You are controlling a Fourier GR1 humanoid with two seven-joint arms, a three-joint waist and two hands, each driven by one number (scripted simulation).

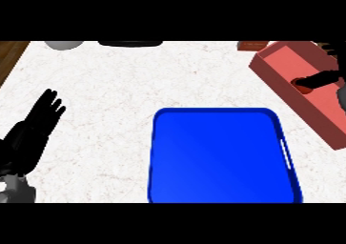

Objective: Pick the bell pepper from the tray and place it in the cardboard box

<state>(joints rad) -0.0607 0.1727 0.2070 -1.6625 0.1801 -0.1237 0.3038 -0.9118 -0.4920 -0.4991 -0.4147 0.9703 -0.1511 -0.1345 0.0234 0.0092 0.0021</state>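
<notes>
Blue tray [221,159] sits centre-front on the white desk [119,90]; its surface shows bare, no pepper on it. Reddish box [323,121] lies at the right edge, tilted diagonally, open side up.

R. hand [321,78] is over the box interior, fingers reaching down inside. A small red patch, prob. the pepper [302,88], is seen at the fingertips, low in the box. Whether fingers are curled on it or already spread cannot be told; most of the hand is cut by the view's edge & hidden by the box wall.

L. hand [42,116] is at the left, fingers straight & up, holding nothing, resting well apart from tray.

Along the far edge: grey round item [63,45], dark flat item [130,43], small brown item [251,45] near the box corner. None identifiable w/ certainty.

Stage, as judged: placement approx. done or in hand; release not confirmed.

Risks noted:
- If pepper is let go against the sloped wall, it may roll within the box.
- Withdrawal of r. hand close to the near wall may catch the rim & shift or tip the box, which is already close to the desk's right side.
- If fingers are not fully parted before lift, pepper may be dragged back out.
- Brown item just beside box corner may be knocked if box is nudged.
</notes>
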